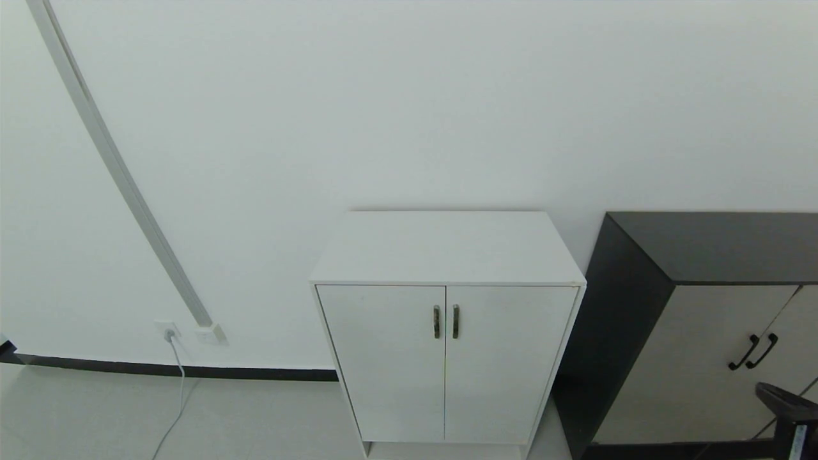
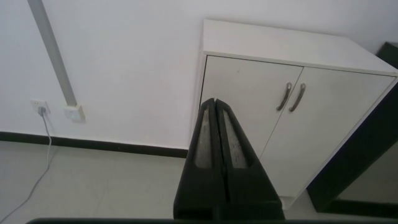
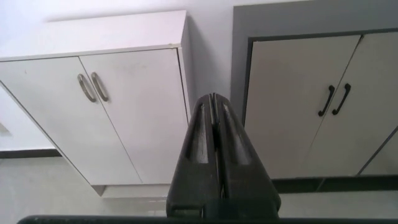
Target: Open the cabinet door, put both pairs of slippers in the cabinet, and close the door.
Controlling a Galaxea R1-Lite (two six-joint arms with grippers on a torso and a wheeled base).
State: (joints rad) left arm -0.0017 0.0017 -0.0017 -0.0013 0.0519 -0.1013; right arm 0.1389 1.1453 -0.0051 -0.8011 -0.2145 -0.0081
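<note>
A white two-door cabinet (image 1: 445, 358) stands against the wall with both doors closed. Two metal handles (image 1: 445, 321) meet at the centre seam. In the left wrist view the cabinet (image 2: 292, 118) lies beyond my left gripper (image 2: 215, 102), whose fingers are pressed together with nothing between them. In the right wrist view my right gripper (image 3: 212, 99) is likewise shut and empty, some way in front of the cabinet (image 3: 106, 106), off its right side. Both grippers hang clear of the doors.
A dark cabinet (image 1: 703, 332) with pale doors and black handles (image 1: 753, 351) stands directly right of the white one. A wall socket (image 1: 167, 331) with a white cable (image 1: 176, 396) is low on the left wall, beside a slanted conduit (image 1: 115, 166). A black object (image 1: 789, 409) sits at the lower right.
</note>
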